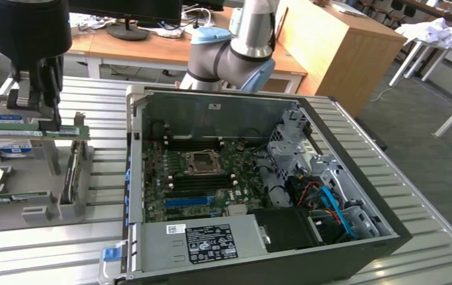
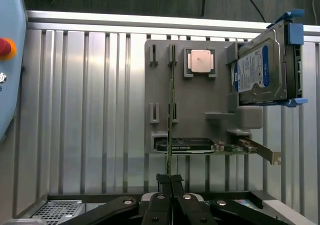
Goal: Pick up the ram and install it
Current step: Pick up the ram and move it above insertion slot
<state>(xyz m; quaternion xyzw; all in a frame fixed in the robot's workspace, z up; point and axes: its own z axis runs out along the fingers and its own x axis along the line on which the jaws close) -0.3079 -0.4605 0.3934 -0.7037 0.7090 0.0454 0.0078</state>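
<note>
Open computer case [image 1: 209, 110] on slatted table [image 1: 51, 249]; grey holder [image 2: 200, 105] with hard drive [image 2: 260, 70], perhaps a processor [image 2: 201, 62]

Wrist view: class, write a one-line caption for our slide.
The gripper shut on the ram, seen edge-on, over the grey parts tray holding the processor chip and hard drive.
</note>
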